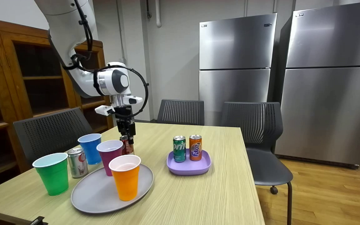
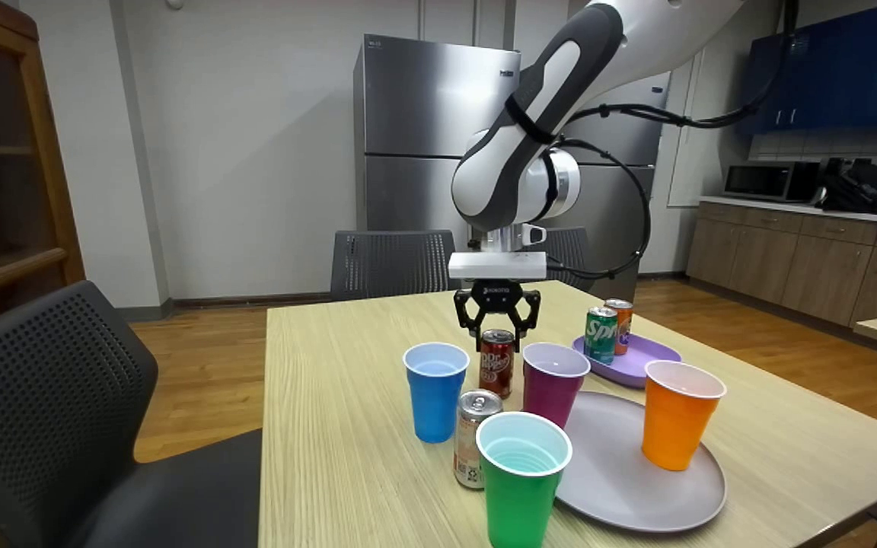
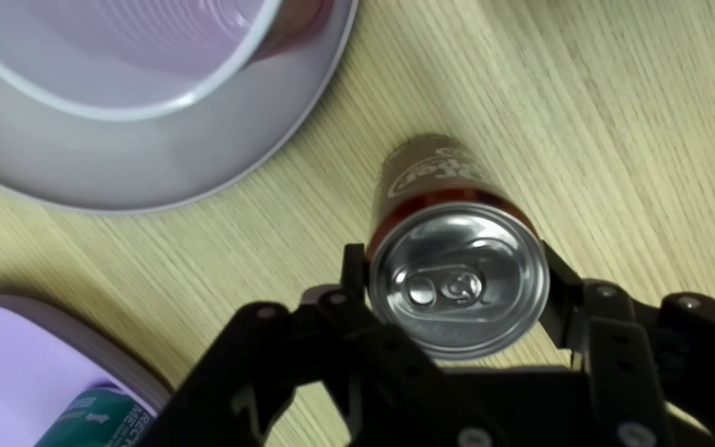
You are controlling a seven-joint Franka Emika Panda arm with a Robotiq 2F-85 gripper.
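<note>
Beside grey plate (image 3: 115, 167), apart from it, Dr Pepper can (image 2: 496, 369) stood upright on worktop (image 2: 347, 396), directly beneath claw (image 2: 497, 342), long axis vertical, matching claw's downward reach. Claw looked clamped on can's upper end, from both sides.

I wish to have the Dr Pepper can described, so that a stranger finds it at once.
On the pale wood-grain table, find the round grey plate. Just off its rim, near the purple cup, stands the Dr Pepper can. Unlike its neighbours, it is dark red, with the black gripper straddling it.
</note>
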